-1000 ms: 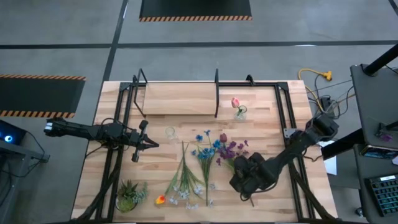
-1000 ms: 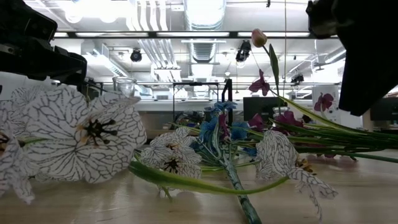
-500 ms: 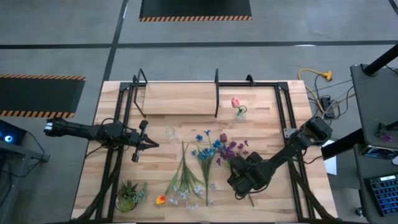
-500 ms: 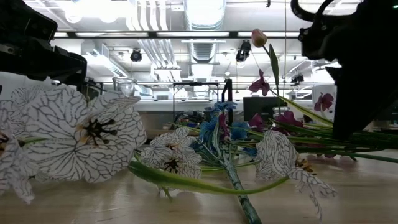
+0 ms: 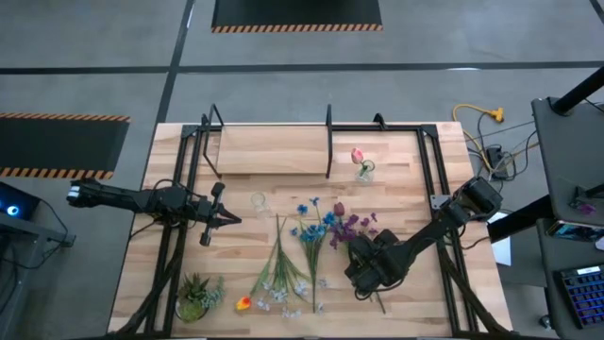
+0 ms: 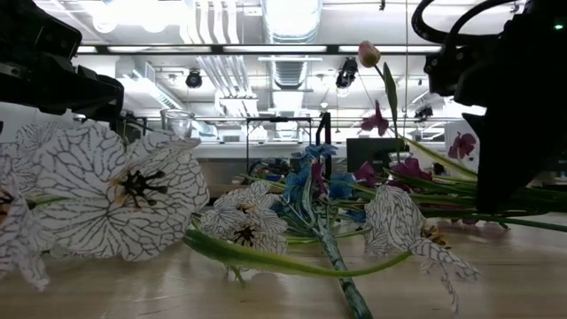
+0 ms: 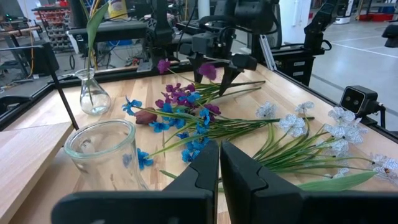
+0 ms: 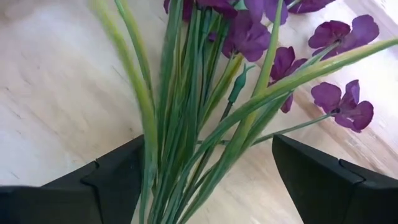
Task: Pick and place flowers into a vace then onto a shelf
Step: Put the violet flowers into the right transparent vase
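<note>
The right hand (image 5: 361,271) hangs low over the tabletop (image 5: 415,161) with its fingers (image 8: 115,180) spread wide, released — the green stems of the purple flowers (image 8: 205,118) run between them, lying on the wood, not gripped. Their blooms fan out just ahead of that hand. The left hand (image 7: 219,163) is clenched on nothing, hovering beside an empty glass vase (image 7: 106,155) — the shelf (image 5: 274,151) lies beyond it.
</note>
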`<state>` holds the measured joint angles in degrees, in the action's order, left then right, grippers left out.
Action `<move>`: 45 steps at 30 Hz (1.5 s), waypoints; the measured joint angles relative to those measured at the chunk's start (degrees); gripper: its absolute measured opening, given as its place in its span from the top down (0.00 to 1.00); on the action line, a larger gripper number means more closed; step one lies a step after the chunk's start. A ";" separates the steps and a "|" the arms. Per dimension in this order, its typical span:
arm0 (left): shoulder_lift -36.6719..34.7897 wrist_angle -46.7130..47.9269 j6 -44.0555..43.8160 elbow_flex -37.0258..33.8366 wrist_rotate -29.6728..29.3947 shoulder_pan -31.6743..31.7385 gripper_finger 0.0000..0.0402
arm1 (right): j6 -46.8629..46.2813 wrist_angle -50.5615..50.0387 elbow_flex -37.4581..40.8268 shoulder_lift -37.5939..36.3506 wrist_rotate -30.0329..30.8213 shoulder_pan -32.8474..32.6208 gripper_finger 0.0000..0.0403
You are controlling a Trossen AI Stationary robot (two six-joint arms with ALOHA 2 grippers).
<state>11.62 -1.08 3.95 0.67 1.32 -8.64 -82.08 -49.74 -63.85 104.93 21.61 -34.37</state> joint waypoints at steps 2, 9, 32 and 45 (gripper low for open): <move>0.00 0.00 0.00 0.00 0.00 0.00 1.00 | -0.04 0.01 0.22 -0.05 -0.48 0.12 0.19; 0.00 0.02 0.00 0.00 0.00 0.00 1.00 | -0.04 0.08 -0.16 -0.19 -1.01 0.15 0.19; 0.00 0.02 0.00 0.00 0.02 -0.02 1.00 | -0.02 0.30 -0.27 -0.25 -2.16 0.15 0.62; 0.00 0.02 0.00 0.00 0.01 0.00 1.00 | -0.01 0.52 -0.27 -0.25 -2.16 0.15 0.89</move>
<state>11.62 -1.06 3.95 0.67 1.33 -8.64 -82.09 -49.21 -64.12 104.68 19.44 -34.22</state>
